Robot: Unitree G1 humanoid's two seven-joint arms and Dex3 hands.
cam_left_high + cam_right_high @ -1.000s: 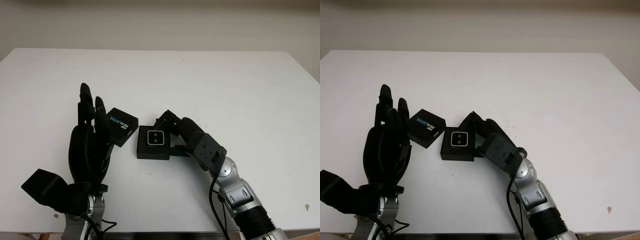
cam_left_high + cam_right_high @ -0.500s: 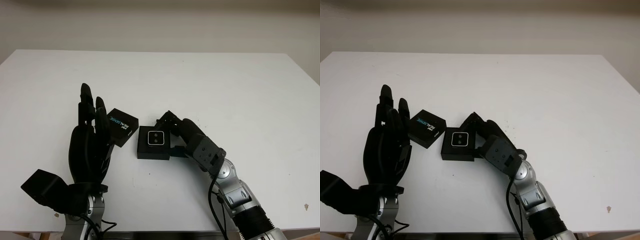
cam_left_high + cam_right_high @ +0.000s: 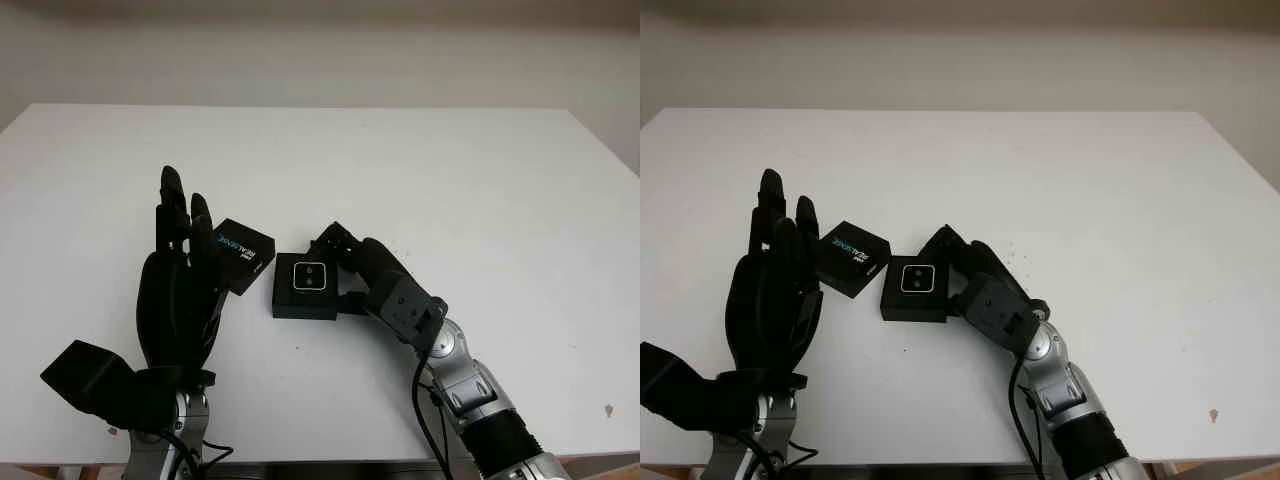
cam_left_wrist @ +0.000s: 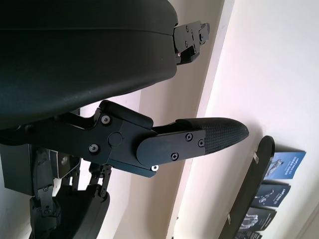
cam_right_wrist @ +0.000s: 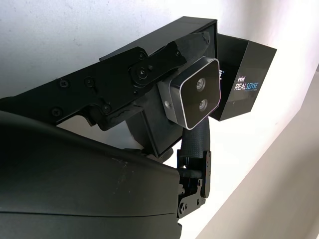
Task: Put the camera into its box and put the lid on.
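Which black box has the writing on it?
The lid, the tilted piece beside the left hand. It has blue and white writing on top. The box at the right hand has the camera in it instead.

Left hand raised upright, open, holding nothing — right hand low on table, fingers curled closed.

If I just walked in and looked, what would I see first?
Probably the big black left hand, held up open at the near left of the white table. Right beside it lies the black lid with blue writing. Next to that, the right hand holds the little silver camera in its black box.
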